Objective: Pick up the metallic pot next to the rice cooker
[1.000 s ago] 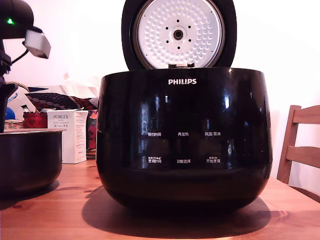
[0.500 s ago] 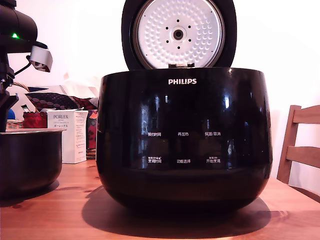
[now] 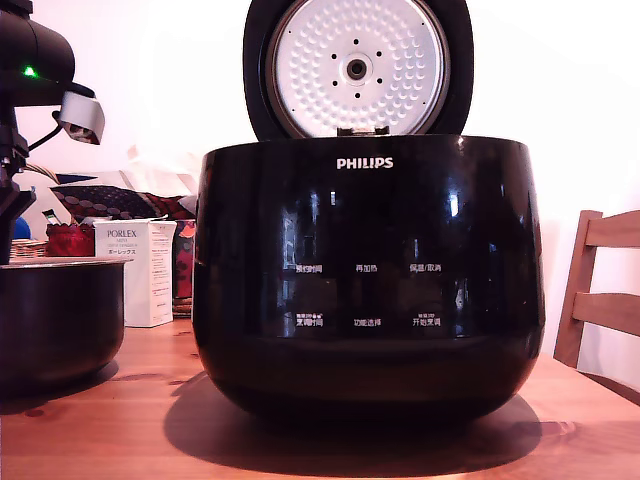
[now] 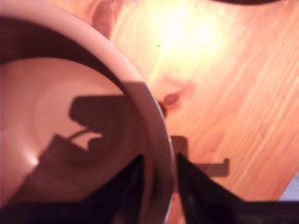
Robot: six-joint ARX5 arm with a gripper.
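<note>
Arm lower than a second ago, now steady — claw (image 4: 160,163) straddles the metallic pot (image 4: 56,84) at its rim, finger each side; clamped or not, cannot tell — grasp looks imminent.

Probably a home: rice cooker (image 3: 365,280) on wooden table (image 3: 100,440), chair (image 3: 605,312) beside.

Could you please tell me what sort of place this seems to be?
Most likely a home kitchen or dining area: a rice cooker stands on a wooden table, with a wooden chair beside it.
</note>
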